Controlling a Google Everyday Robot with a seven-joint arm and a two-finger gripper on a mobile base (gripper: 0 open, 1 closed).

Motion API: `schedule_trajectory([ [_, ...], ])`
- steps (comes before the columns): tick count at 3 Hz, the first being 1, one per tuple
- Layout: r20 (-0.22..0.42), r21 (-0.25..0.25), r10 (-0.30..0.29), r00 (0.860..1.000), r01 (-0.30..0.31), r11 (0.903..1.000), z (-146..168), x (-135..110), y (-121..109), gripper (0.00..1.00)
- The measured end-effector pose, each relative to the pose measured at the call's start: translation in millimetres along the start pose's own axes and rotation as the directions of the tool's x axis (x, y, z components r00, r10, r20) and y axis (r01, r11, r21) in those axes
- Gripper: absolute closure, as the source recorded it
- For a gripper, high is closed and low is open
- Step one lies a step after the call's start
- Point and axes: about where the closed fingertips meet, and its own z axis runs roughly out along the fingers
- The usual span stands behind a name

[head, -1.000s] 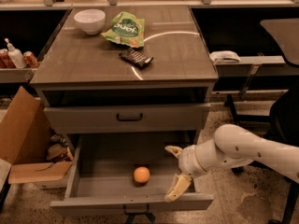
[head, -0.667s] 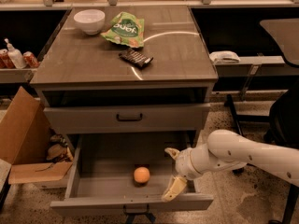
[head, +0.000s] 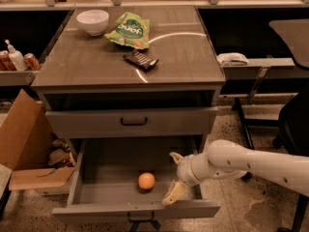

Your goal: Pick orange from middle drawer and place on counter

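Note:
The orange [head: 146,181] lies on the bare grey floor of the pulled-out middle drawer [head: 96,166], near its front centre. My gripper [head: 173,177] hangs inside the drawer's right half, open, its two pale fingers spread one above the other, nothing between them. It is a short way to the right of the orange, not touching it. The white arm comes in from the right. The counter [head: 96,57] is the glossy grey-brown top above the drawers.
On the counter stand a white bowl [head: 92,21], a green snack bag [head: 129,30] and a dark snack bar [head: 140,60]. A shut drawer with a black handle [head: 133,122] sits above the open one. A cardboard box [head: 24,144] stands at left, a chair [head: 292,124] at right.
The gripper and arm have shifted left inside the drawer, closer to the orange. The orange has not moved.

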Motion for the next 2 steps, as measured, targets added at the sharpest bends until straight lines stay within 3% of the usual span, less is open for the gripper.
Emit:
schedule_trajectory([
  [2, 0.023, 0.003, -0.013, 1.0, 0.013, 0.9999, 35.9, 2.6, -28.5, 0.0],
])
